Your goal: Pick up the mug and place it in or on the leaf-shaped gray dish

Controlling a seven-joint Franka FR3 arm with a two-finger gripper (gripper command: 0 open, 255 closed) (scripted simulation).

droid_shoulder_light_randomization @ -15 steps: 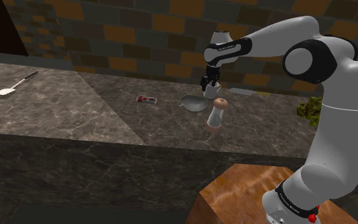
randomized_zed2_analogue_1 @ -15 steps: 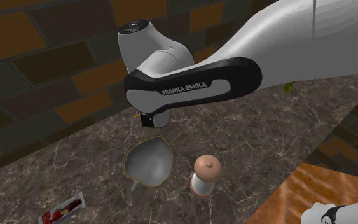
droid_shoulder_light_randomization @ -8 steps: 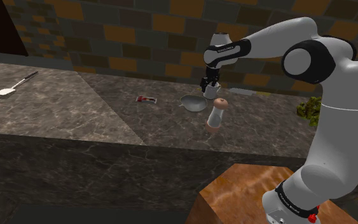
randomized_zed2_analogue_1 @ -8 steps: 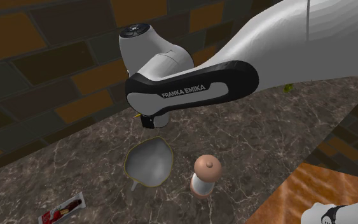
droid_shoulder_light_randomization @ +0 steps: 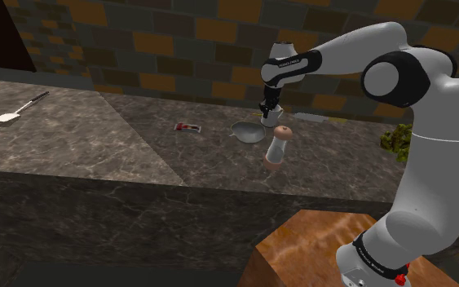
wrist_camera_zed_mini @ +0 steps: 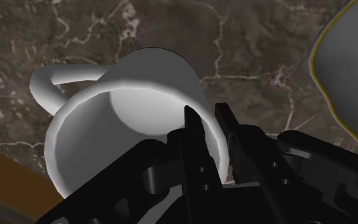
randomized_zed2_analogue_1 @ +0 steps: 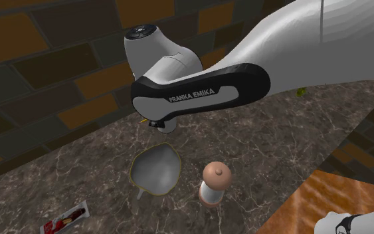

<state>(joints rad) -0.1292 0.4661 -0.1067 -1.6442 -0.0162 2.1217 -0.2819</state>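
White mug (wrist_camera_zed_mini: 126, 102), rim pinched in the gripper (wrist_camera_zed_mini: 206, 118).
Mouth faces the gripper; its looped handle points away from the gray dish (wrist_camera_zed_mini: 349, 70).

The arm (randomized_zed2_analogue_1: 202, 93) carries the one legend that reads plainly: "FRANKA EMIKA" in white capitals along the black band of its forearm link, in the second exterior view. In the shoulder view, small white lettering sits on the same link above the surface and again on the dark ring at the arm's foot, too small to read. The red packet (randomized_zed2_analogue_1: 64, 219) bears light printing that cannot be made out.
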